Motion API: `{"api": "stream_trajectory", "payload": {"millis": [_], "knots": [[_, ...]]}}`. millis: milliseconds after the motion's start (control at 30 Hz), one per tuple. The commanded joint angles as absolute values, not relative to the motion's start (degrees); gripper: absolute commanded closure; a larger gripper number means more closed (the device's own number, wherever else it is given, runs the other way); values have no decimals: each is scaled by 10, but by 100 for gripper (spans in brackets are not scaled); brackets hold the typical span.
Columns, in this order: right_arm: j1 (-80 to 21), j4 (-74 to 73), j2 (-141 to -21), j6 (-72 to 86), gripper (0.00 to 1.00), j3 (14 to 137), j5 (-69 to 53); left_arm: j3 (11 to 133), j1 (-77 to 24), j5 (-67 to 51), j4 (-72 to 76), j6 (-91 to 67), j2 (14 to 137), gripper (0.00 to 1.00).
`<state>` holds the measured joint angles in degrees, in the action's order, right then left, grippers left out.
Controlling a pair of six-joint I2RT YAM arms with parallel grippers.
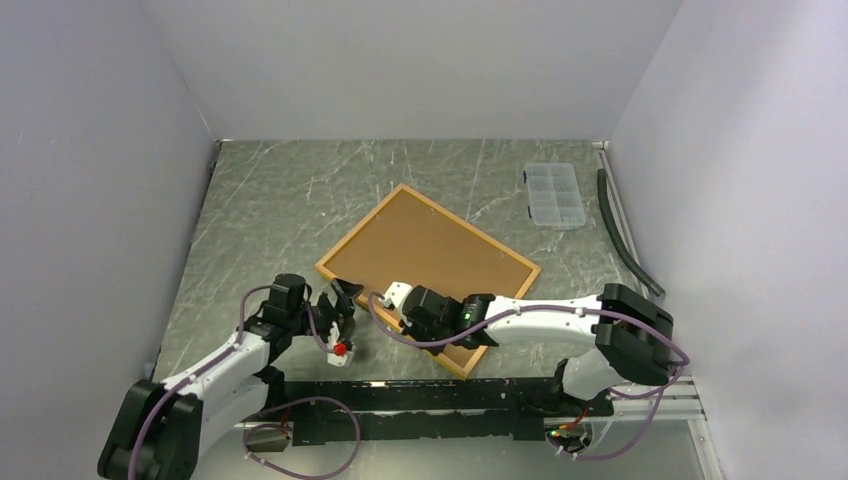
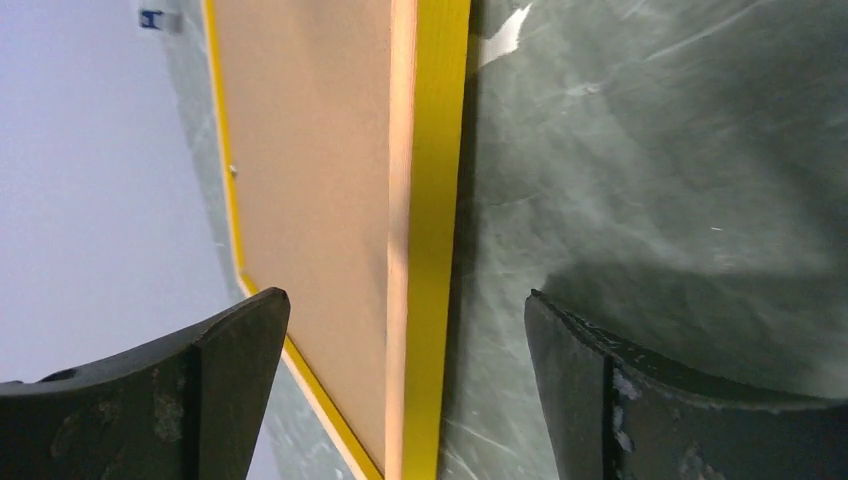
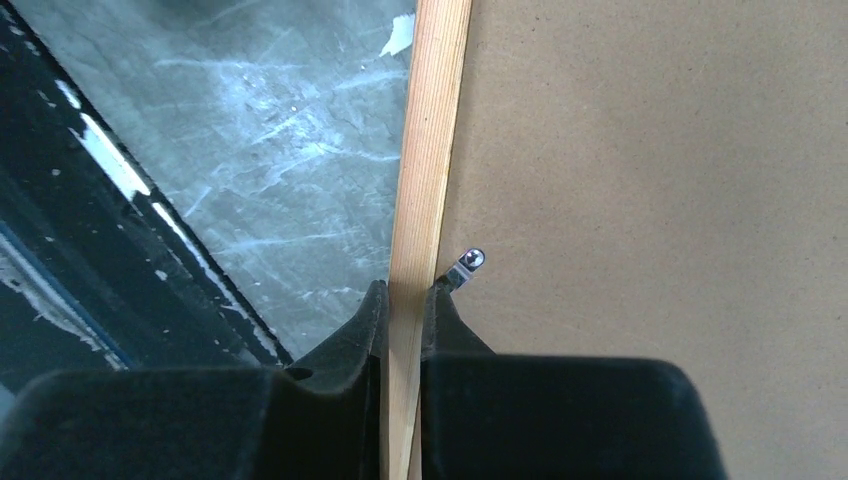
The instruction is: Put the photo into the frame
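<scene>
The frame point(image 1: 430, 250) lies back-up on the table, showing its brown backing and wood rim. The photo is not in view. My right gripper point(image 1: 397, 298) is shut on the frame's near-left rail; in the right wrist view its fingertips point(image 3: 405, 292) pinch the light wood rail point(image 3: 432, 150) beside a small metal clip point(image 3: 470, 261) on the backing board point(image 3: 650, 200). My left gripper point(image 1: 340, 300) is open and empty at the frame's left corner. In the left wrist view its gripper point(image 2: 405, 297) straddles the yellow edge of the frame point(image 2: 440, 200) without touching it.
A small clear plastic compartment box point(image 1: 553, 195) sits at the back right. A dark strip point(image 1: 620, 235) lies along the right wall. A black rail point(image 1: 450, 390) runs along the table's near edge. Walls close in on three sides.
</scene>
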<state>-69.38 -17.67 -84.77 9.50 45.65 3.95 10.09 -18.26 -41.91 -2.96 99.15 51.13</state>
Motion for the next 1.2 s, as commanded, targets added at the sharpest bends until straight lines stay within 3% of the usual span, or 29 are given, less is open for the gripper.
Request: {"api": "stream_trajectory", "payload": {"millis": [0,100,300,500,633,800,1000,1167], "knots": [[-692,-174,-802,78,100,512,18,87,-186,-434,142,1052,574,6],[-691,-186,-797,76,100,528,10,80,-188,-435,228,1061,634,6],[-688,-206,-792,71,100,553,2,100,-195,-416,259,1072,675,8],[-683,-217,-780,72,100,564,3,148,-195,-396,311,1059,721,32],[-676,-223,-759,65,66,562,21,164,-195,-399,259,1045,674,55],[-676,-238,-727,35,33,560,80,204,-195,-418,101,1002,579,66],[-698,-293,-709,-33,21,597,143,294,-195,-458,-138,957,516,67],[-729,-332,-714,-77,15,620,173,352,-195,-452,-221,930,525,69]]}}
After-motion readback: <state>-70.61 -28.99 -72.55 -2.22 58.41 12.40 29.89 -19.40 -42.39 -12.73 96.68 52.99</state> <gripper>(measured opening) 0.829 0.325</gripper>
